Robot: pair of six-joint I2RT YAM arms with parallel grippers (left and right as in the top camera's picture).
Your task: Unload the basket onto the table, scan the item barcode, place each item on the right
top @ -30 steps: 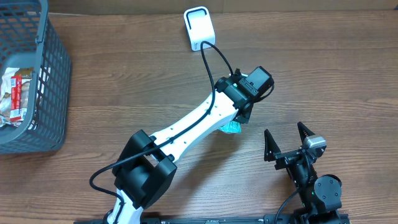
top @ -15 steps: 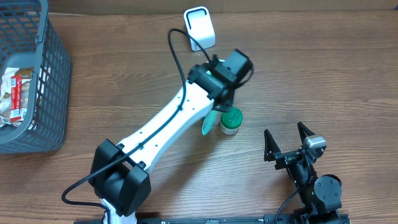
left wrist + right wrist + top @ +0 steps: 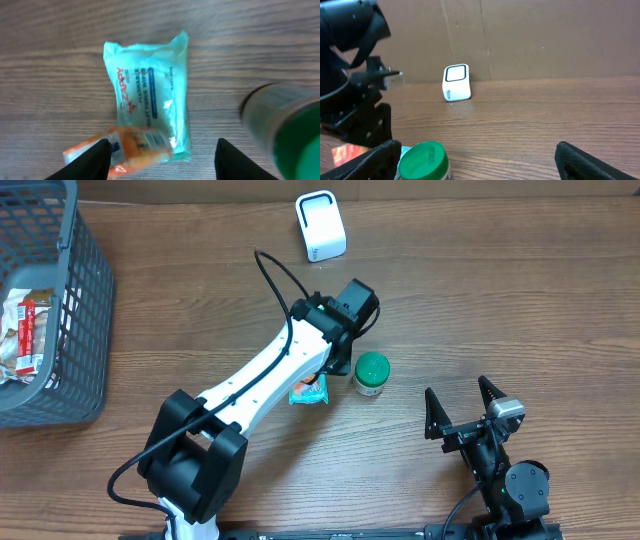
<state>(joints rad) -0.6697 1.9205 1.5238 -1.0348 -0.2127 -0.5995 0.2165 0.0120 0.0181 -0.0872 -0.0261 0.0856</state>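
A teal wipes packet [image 3: 147, 95] lies flat on the wooden table, and a blurred orange packet [image 3: 132, 146] overlaps its near end. From overhead both packets [image 3: 308, 390] sit just left of a green-lidded jar [image 3: 371, 373]. My left gripper [image 3: 162, 162] hovers over them with its jaws apart. The orange packet is beside the left finger [image 3: 90, 160] and reaches nowhere near the other, so nothing is gripped. The white scanner [image 3: 321, 225] stands at the table's far edge. My right gripper [image 3: 465, 415] rests open near the front, with nothing in it.
A grey mesh basket [image 3: 80, 290] with several packaged goods fills the far left. In the right wrist view the jar [image 3: 424, 160] is close by at lower left, the scanner [image 3: 456, 82] stands before a cardboard wall, and the left arm [image 3: 350, 75] looms on the left.
The left arm has swung leftward, away from above the jar. Its jaws have widened. The packets now lie on the table left of the jar. The right arm is still.
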